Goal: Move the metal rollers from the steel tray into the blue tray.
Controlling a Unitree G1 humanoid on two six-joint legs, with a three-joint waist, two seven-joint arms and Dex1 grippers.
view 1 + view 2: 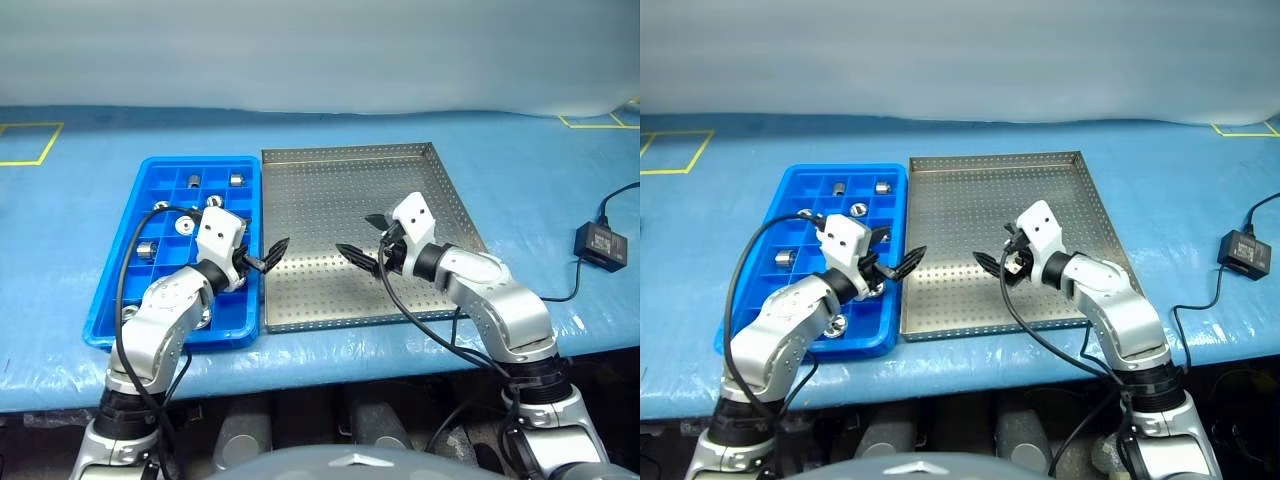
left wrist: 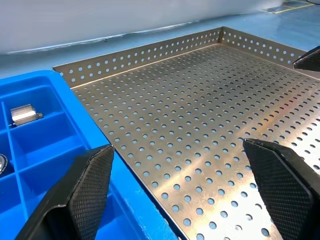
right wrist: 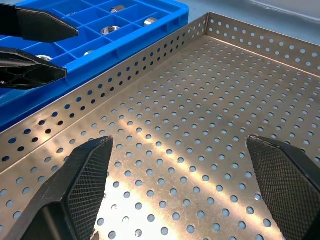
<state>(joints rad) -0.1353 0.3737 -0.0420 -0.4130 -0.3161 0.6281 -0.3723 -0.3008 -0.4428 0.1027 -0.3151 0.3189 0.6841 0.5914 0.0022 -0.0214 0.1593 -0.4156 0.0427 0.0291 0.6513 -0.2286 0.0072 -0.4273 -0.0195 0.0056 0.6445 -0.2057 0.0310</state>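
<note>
Black fingers of both the left gripper (image 1: 268, 254) and right gripper (image 1: 366, 238) are spread wide, holding nothing. Beneath and between them the steel tray (image 1: 330, 300) looks bare; the metal rollers (image 1: 859, 209) sit left of the left fingers in the blue tray (image 1: 105, 322), so the task seems finished.

The counter (image 1: 520, 170), covered in light blue sheeting, carries the bright blue gridded plastic tray (image 1: 112, 300) touching the rectangular perforated steel tray (image 1: 330, 180); a small black box with cable (image 1: 600, 244) lies well apart.
</note>
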